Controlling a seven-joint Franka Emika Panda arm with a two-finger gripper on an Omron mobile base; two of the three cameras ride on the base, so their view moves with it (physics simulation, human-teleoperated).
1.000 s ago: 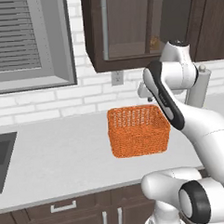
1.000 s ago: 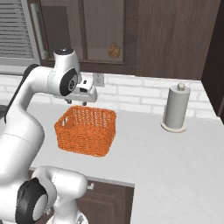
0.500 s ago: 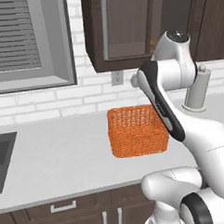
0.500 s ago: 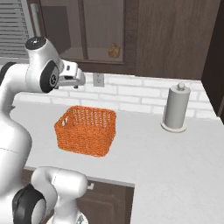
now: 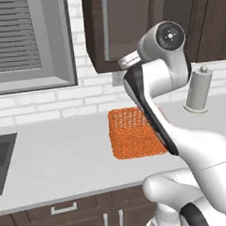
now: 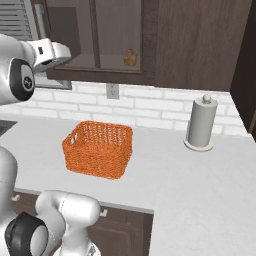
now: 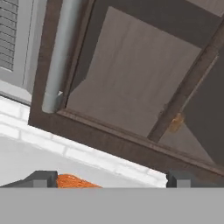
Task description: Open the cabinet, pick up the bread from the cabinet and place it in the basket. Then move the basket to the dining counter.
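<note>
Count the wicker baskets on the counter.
1. The orange basket sits on the pale worktop below the cabinet, left of the paper towel holder. The arm partly covers it in the left base view.

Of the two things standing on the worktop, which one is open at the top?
The orange basket is open at the top. The grey roll holder beside the wall is a closed cylinder with a knob.

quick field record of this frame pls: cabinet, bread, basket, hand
cabinet: doors shut, on the wall above the worktop
handle: long silver bar on the cabinet's left door
bread: inside the cabinet, behind the glass
basket: on the worktop below the cabinet, nothing in it
hand: open, holding nothing, raised toward the cabinet's lower left corner
paper towel roll: upright, right of basket
</note>
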